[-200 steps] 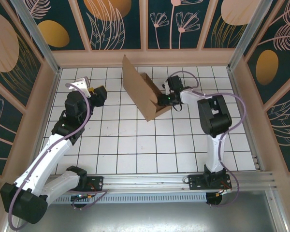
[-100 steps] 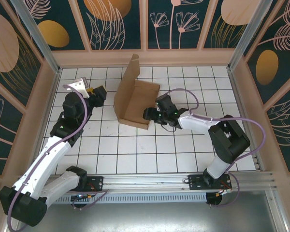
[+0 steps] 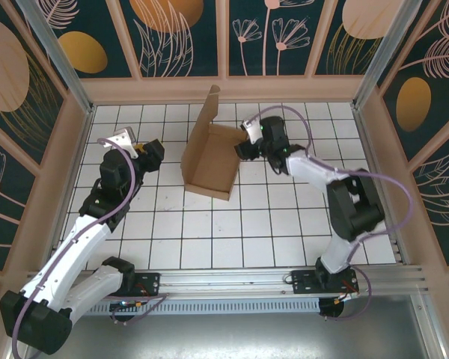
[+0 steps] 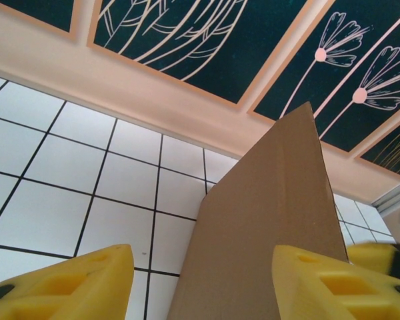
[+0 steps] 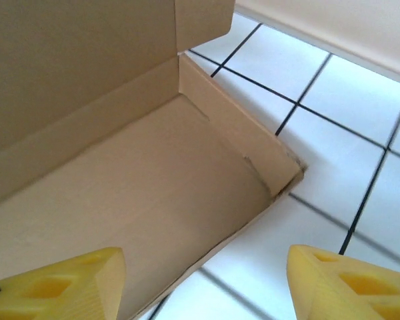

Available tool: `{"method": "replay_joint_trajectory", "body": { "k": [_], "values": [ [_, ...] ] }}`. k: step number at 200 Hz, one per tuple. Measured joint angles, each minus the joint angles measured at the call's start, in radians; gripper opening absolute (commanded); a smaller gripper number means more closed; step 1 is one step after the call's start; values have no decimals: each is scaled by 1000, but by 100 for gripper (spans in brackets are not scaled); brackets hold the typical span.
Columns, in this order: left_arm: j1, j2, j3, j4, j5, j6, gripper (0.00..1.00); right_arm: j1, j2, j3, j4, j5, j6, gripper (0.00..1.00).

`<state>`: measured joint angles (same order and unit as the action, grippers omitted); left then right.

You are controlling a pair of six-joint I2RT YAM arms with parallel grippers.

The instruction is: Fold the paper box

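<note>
1. The right hand [image 5: 201,277] is spread and empty, hovering over the paper box [image 3: 209,163] at its low side wall [image 5: 243,143].
2. The left hand [image 4: 199,283] is also spread and empty, facing the upright lid panel [image 4: 267,213].
3. The box sits open at the far middle of the tabletop [image 3: 284,224].
4. Best approach, I judge: brace the tray, then press the lid down along its crease.

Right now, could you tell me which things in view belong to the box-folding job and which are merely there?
Belongs to the job:
paper box, lid panel upright
left gripper, open
right gripper, open over the box's corner

Merely there:
white gridded tabletop
floral wall panels
metal rail at the near edge
</note>
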<state>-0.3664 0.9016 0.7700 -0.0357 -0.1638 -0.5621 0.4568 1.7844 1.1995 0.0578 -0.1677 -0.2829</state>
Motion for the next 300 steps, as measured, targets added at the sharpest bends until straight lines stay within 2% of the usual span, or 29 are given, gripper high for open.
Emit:
{"method": "replay_joint_trajectory", "body": {
  "k": [30, 70, 99, 119, 135, 161, 180, 202, 222, 254, 276, 300],
  "values": [
    [0, -18, -29, 24, 11, 0, 56, -53, 228, 264, -48, -79, -179, 69],
    [0, -37, -51, 49, 52, 5, 56, -55, 505, 689, -208, -202, -297, 69],
    [0, -37, -51, 60, 60, 8, 55, -54, 587, 768, -264, -253, -315, 66],
    [0, -37, -51, 62, 67, 8, 54, -51, 634, 790, -294, -261, -314, 56],
    [0, -37, -51, 62, 75, 8, 53, -46, 658, 791, -311, -256, -316, 40],
    [0, -37, -52, 63, 78, 8, 52, -37, 663, 797, -313, -219, -291, 33],
    [0, -40, -53, 63, 78, 8, 52, -27, 629, 716, -258, -185, -274, 27],
    [0, -55, -62, 63, 78, 8, 52, -11, 490, 487, -187, -124, -241, 14],
    [0, -66, -64, 64, 78, 7, 53, 8, 365, 289, -132, -50, -192, 10],
    [0, -79, -65, 81, 78, 6, 53, 36, 198, 49, -66, 77, -57, 11],
    [0, -83, -68, 90, 79, -1, 53, 53, 89, -93, -53, 175, 96, 13],
    [0, -91, -81, 92, 84, -13, 53, 83, -17, -224, -63, 267, 256, 20]
  ]
}}
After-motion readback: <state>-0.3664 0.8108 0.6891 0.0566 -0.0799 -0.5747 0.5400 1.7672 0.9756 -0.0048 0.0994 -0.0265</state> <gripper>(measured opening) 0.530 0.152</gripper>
